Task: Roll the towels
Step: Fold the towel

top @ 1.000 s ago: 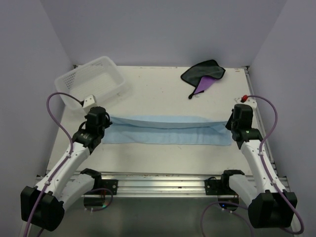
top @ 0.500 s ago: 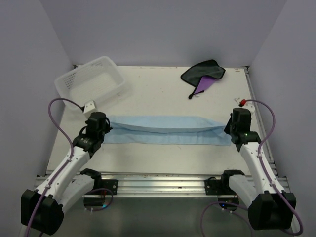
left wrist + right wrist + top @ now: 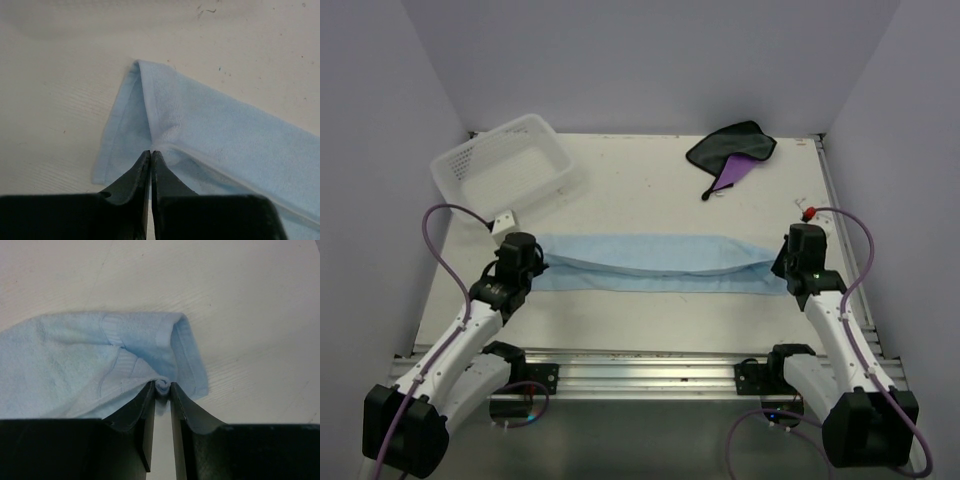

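The light blue towel (image 3: 660,262) lies as a long folded strip across the table's middle. My left gripper (image 3: 533,267) is at its left end and my right gripper (image 3: 783,268) at its right end. In the left wrist view the left gripper (image 3: 151,152) is shut, its tips pinching a fold of the light blue towel (image 3: 225,135). In the right wrist view the right gripper (image 3: 162,385) holds a small wad of the towel (image 3: 75,355) between narrowly parted jaws. The purple and dark grey towel (image 3: 732,150) lies crumpled at the back right, untouched.
A white lattice basket (image 3: 556,145) stands at the back left. A small white box (image 3: 503,220) sits just behind the left gripper, and a red-tipped part (image 3: 810,212) behind the right one. A metal rail (image 3: 650,365) runs along the near edge.
Both grippers have come a little toward the near edge with the towel's ends, and the strip's upper layer has shifted toward me.
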`<action>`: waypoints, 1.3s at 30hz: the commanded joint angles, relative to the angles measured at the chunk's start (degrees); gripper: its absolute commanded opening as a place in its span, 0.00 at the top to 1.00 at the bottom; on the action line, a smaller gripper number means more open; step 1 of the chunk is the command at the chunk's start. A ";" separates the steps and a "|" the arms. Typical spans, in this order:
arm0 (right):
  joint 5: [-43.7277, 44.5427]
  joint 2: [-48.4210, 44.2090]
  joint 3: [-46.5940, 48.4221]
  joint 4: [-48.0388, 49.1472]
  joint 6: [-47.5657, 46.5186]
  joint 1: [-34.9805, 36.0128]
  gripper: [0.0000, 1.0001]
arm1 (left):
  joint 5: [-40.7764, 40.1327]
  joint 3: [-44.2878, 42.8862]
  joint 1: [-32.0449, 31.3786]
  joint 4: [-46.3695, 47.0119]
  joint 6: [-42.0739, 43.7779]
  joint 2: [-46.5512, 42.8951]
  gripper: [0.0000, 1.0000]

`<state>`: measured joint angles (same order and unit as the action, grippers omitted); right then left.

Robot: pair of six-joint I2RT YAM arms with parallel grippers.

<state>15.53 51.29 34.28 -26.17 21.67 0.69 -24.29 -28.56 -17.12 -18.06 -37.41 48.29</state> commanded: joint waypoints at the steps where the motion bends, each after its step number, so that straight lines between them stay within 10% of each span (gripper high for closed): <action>1: 1.43 -1.27 -0.53 0.60 0.92 -0.16 0.77 | 0.12 0.34 0.43 2.16 -0.21 -0.92 0.92; 39: 6.26 -10.86 3.16 -5.21 4.43 -0.25 0.52 | 9.35 1.48 -0.54 16.38 1.37 5.05 0.55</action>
<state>18.96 41.15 35.14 -30.61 24.60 0.69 -16.75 -27.64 -17.28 -8.32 -36.88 51.42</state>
